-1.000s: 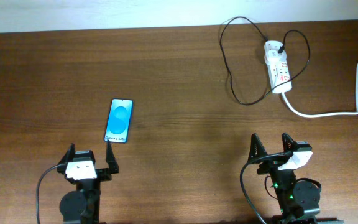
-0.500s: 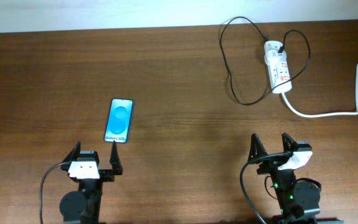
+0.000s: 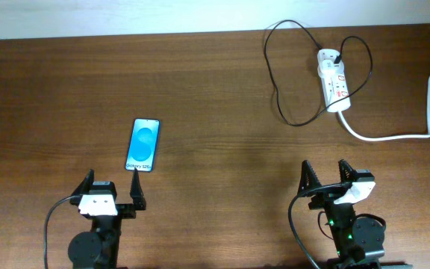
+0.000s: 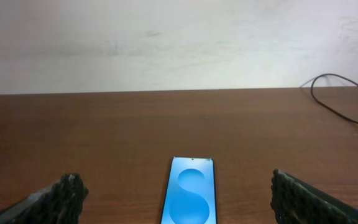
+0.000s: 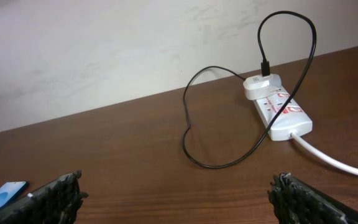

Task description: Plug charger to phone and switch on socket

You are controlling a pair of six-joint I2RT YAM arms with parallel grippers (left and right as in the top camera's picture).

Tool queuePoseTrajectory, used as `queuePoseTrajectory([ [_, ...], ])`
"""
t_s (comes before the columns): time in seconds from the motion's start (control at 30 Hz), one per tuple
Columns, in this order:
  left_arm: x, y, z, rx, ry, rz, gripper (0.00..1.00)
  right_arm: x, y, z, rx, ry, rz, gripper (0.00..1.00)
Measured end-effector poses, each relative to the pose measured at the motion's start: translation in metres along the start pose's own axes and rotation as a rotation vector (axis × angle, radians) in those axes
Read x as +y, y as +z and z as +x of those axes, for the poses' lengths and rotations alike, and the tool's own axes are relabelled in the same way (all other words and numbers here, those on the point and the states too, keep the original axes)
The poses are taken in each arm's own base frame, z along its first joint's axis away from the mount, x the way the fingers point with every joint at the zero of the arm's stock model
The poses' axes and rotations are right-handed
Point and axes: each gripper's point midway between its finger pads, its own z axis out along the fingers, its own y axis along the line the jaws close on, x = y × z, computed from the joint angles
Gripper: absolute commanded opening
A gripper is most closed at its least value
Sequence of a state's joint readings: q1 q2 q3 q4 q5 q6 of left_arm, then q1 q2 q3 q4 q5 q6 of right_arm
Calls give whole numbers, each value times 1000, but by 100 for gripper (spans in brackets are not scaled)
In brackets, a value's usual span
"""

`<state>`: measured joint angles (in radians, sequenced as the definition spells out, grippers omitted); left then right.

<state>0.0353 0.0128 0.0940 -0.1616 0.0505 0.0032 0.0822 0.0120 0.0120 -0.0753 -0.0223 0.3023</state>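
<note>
The phone lies flat at the left, blue screen up, just beyond my left gripper. In the left wrist view it lies between the spread fingers of that open gripper, untouched. The charger, a thin black cable, loops on the table at the far right and runs to an adapter on the white socket. I cannot pick out its plug tip. My right gripper is open and empty, well short of the cable and the socket.
A thick white cord runs from the socket to the table's right edge. A pale wall stands behind the table's far edge. Part of the black cable shows at the right of the left wrist view.
The left gripper wobbled slightly to the right and back. Nothing else has moved.
</note>
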Motion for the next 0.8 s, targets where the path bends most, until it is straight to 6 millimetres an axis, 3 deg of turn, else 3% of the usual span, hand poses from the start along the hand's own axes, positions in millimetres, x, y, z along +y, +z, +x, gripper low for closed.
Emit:
queuePoseTrajectory([
  [0.2, -1, -1, 3, 27, -6, 4, 99, 0, 0, 0, 0, 0, 0, 98],
  [0.5, -2, -17, -11, 84, -12, 6, 99, 0, 0, 0, 0, 0, 0, 98],
  [0.63, -2, -21, -27, 63, -11, 6, 99, 0, 0, 0, 0, 0, 0, 99],
  [0.8, -4, -17, -24, 101, -14, 17, 99, 0, 0, 0, 0, 0, 0, 98],
])
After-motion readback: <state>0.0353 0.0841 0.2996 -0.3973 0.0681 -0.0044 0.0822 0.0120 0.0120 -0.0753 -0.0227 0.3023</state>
